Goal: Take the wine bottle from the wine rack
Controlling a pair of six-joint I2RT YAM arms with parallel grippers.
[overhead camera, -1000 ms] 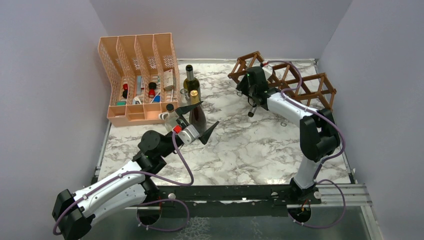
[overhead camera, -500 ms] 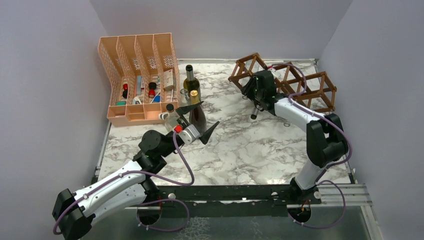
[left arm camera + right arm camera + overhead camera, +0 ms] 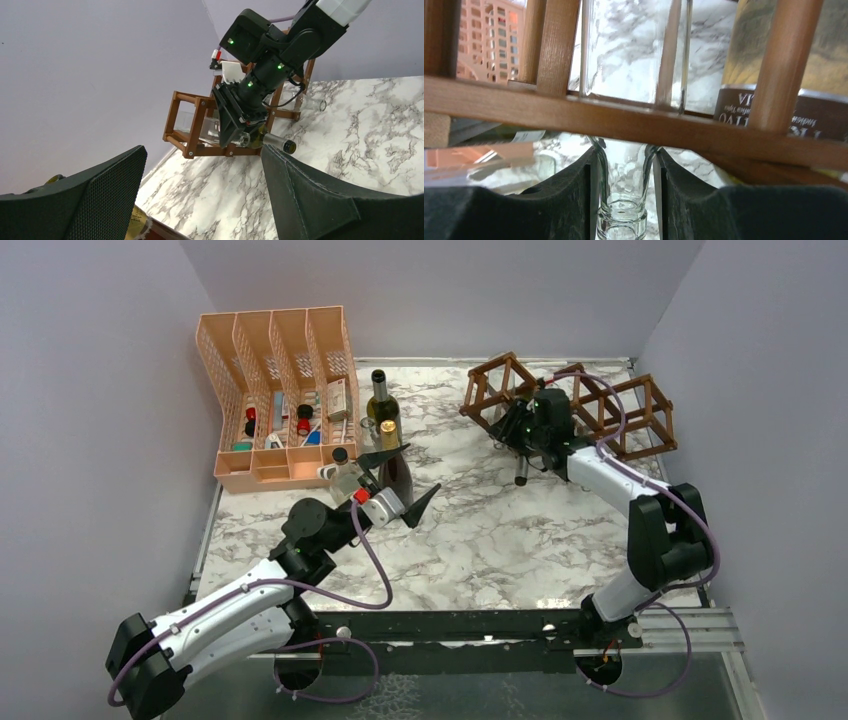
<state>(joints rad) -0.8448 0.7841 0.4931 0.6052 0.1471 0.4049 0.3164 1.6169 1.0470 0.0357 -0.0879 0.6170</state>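
The dark brown wooden wine rack (image 3: 487,390) stands at the back right of the table and also shows in the left wrist view (image 3: 197,125). A clear glass bottle (image 3: 631,50) lies in one cell, behind a rack bar (image 3: 624,120). My right gripper (image 3: 525,430) (image 3: 624,185) is shut on its neck. A dark labelled bottle (image 3: 769,65) lies in the cell beside it, its neck (image 3: 521,472) sticking out towards the front. My left gripper (image 3: 400,480) (image 3: 200,200) is open, one finger beside an upright brown bottle (image 3: 393,465).
A peach mesh file organizer (image 3: 275,350) with small items stands at the back left. A green bottle (image 3: 380,400) and a small black-capped clear bottle (image 3: 342,472) stand beside it. Walls close in on the left, back and right.
My right gripper has moved towards the front, holding the clear bottle's neck, and the rack has shifted and turned with it. The left arm has barely moved.
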